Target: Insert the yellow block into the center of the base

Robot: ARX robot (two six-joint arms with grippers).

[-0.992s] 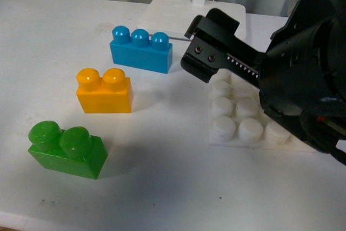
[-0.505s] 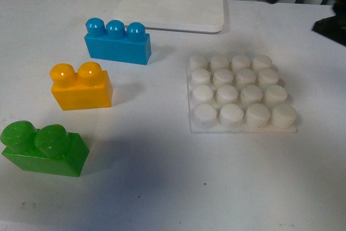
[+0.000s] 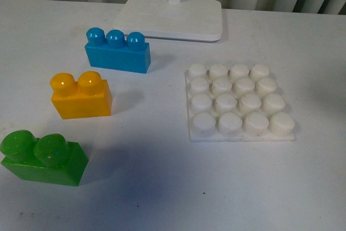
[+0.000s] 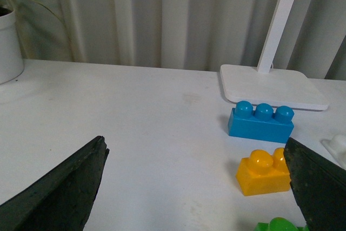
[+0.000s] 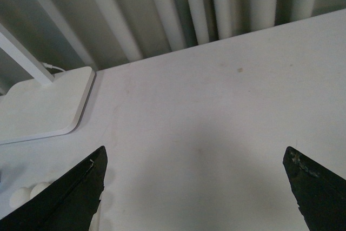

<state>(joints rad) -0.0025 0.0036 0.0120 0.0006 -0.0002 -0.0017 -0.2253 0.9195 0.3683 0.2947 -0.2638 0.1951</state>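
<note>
Carrying every item listed: white counter. Resting flat at the far edge, sending a thin pole up out of view: white lamp stand. Showing in the left wrist view as two dark fingers spread wide, gripping nothing, hanging over the counter short of the bricks: left hand. Showing likewise in the right wrist view, spread wide and gripping nothing, facing bare counter beside the lamp stand: right hand. Lying flat to the right, just in front of the lamp stand, bearing a four-by-four grid of round white studs: base. Standing studs-up near the lamp stand's left corner, bearing three studs: blue brick. Sitting nearest the camera at the left edge, bearing two studs: green brick. Standing upright on the counter, two studs up, left of the base and well apart from it, between the blue brick behind and the green brick in front, touching neither brick and neither hand, not yet seated on the base: yellow block.
</note>
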